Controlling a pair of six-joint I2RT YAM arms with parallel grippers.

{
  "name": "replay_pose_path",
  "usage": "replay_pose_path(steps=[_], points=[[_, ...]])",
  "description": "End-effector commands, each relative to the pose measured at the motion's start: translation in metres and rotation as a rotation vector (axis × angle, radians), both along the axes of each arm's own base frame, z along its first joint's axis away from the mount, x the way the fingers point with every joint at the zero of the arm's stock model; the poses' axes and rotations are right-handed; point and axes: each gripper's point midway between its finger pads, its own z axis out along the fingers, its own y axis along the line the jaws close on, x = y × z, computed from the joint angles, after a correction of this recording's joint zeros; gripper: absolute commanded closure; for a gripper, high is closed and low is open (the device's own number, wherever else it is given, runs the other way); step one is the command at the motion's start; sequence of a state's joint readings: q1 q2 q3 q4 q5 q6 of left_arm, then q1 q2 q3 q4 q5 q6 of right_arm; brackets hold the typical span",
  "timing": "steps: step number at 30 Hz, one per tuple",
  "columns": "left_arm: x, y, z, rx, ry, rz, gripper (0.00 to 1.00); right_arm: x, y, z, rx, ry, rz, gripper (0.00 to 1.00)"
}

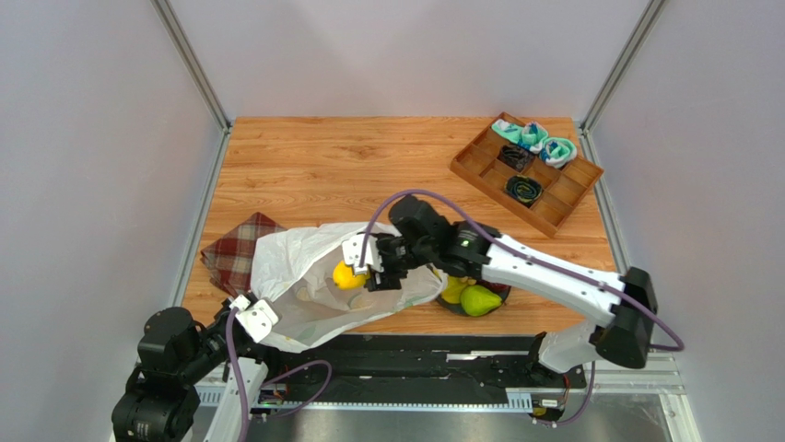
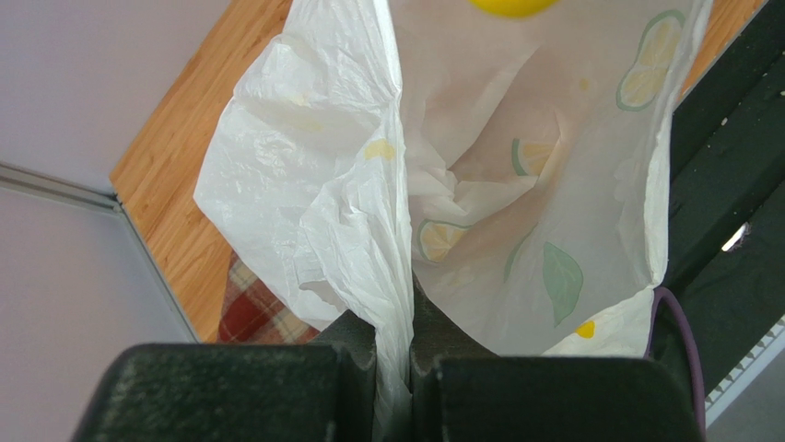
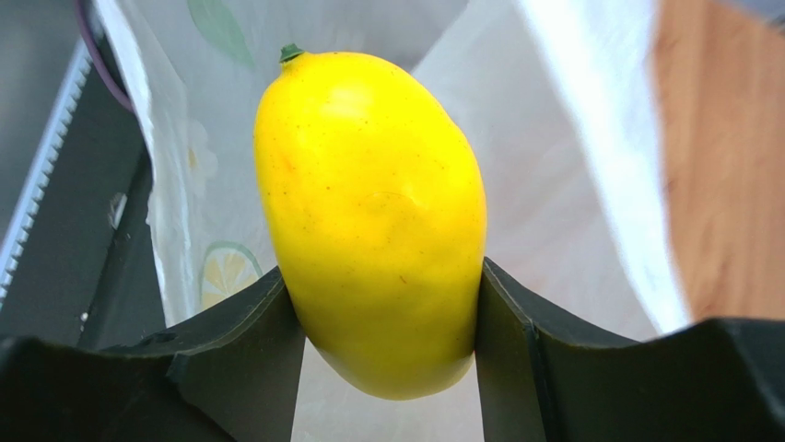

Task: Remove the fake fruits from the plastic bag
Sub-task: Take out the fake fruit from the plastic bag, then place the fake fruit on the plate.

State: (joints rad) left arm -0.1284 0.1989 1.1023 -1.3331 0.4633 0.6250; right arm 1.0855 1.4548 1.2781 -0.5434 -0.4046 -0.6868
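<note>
The white plastic bag lies open near the table's front left, printed with leaves and lemon slices. My left gripper is shut on a bunched fold of the bag's edge at its near end. Over the bag's mouth, my right gripper is shut on a yellow mango, both fingers pressing its sides. The mango's underside shows at the top edge of the left wrist view. A green pear and a yellow fruit lie in a dark dish right of the bag.
A red plaid cloth lies partly under the bag on the left. A wooden compartment tray with teal rolled socks and dark coils stands at the back right. Grey walls enclose the table.
</note>
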Motion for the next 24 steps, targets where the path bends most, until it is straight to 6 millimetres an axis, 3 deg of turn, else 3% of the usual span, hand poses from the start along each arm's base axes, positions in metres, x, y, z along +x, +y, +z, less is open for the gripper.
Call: replay_pose_path(steps=[1, 5, 7, 8, 10, 11, 12, 13, 14, 15, 16, 18, 19, 20, 22, 23, 24], points=[[0.027, -0.009, 0.016, -0.040, -0.020, -0.010, 1.00, -0.023, -0.006, 0.057, 0.132, 0.037, 0.080, 0.72], [0.068, -0.017, 0.033, -0.082, 0.005, 0.001, 1.00, -0.010, -0.019, 0.091, 0.177, 0.020, 0.005, 0.72], [0.097, -0.011, 0.051, -0.097, -0.029, 0.067, 1.00, 0.006, -0.036, 0.115, 0.210, 0.012, -0.070, 0.72], [0.118, -0.011, 0.050, -0.113, 0.021, 0.105, 1.00, 0.012, -0.044, 0.120, 0.209, -0.003, -0.101, 0.72], [0.146, -0.005, 0.079, -0.138, -0.035, 0.173, 1.00, 0.027, -0.076, 0.121, 0.166, -0.042, -0.177, 0.72], [0.167, -0.006, 0.080, -0.160, 0.006, 0.205, 1.00, 0.034, -0.093, 0.113, 0.117, -0.075, -0.211, 0.72], [0.176, -0.005, 0.106, -0.187, -0.044, 0.222, 1.00, 0.048, -0.113, 0.109, 0.092, -0.092, -0.274, 0.72], [0.189, -0.003, 0.126, -0.209, -0.097, 0.242, 1.00, 0.050, -0.131, 0.101, 0.068, -0.100, -0.314, 0.72], [0.204, -0.005, 0.132, -0.226, -0.095, 0.252, 1.00, 0.054, -0.149, 0.092, 0.024, -0.110, -0.353, 0.72], [0.208, -0.004, 0.158, -0.248, -0.155, 0.256, 1.00, 0.064, -0.171, 0.085, 0.002, -0.110, -0.421, 0.72], [0.224, -0.003, 0.167, -0.259, -0.174, 0.274, 1.00, 0.061, -0.187, 0.078, -0.010, -0.114, -0.452, 0.72], [0.229, -0.002, 0.195, -0.281, -0.226, 0.283, 1.00, 0.067, -0.216, 0.065, -0.047, -0.110, -0.537, 0.72], [0.237, -0.002, 0.195, -0.278, -0.218, 0.289, 1.00, 0.065, -0.226, 0.063, -0.051, -0.121, -0.564, 0.73], [0.238, -0.003, 0.198, -0.278, -0.221, 0.285, 1.00, 0.065, -0.238, 0.046, -0.097, -0.103, -0.597, 0.73], [0.237, -0.009, 0.191, -0.283, -0.199, 0.252, 1.00, 0.068, -0.255, 0.031, -0.139, -0.095, -0.653, 0.73], [0.235, -0.013, 0.186, -0.293, -0.181, 0.235, 1.00, 0.067, -0.264, 0.014, -0.184, -0.072, -0.677, 0.73], [0.236, -0.017, 0.166, -0.293, -0.131, 0.225, 1.00, 0.069, -0.272, 0.006, -0.207, -0.061, -0.710, 0.73]])
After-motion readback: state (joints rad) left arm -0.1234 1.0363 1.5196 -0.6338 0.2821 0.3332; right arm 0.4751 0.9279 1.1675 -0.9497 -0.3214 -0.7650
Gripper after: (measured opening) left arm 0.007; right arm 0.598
